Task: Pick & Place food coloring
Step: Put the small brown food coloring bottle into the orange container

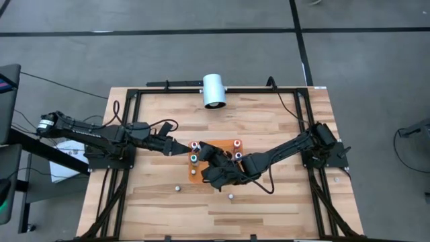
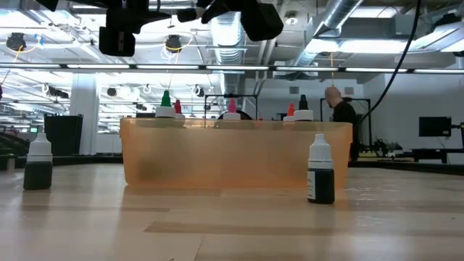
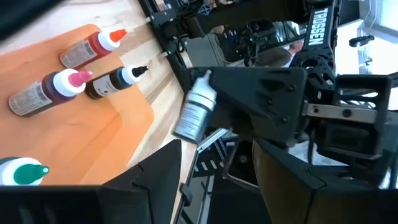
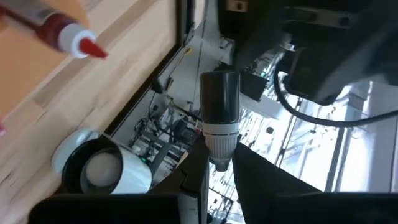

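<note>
I see my right gripper (image 1: 209, 156) at frame centre over the orange tray (image 1: 216, 145), clamped on a white-capped food coloring bottle (image 4: 219, 118), while my left gripper (image 1: 183, 147) hovers part-open, empty, just left.

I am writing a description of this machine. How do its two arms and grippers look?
Both arms are black or dark grey, made of long jointed segments with black cables looping beside them. The left arm ends in the left gripper, tapered and dark. The right arm ends in the bulkier right gripper. The left wrist view shows white lettering "TROSSEN" on a dark housing.
</note>
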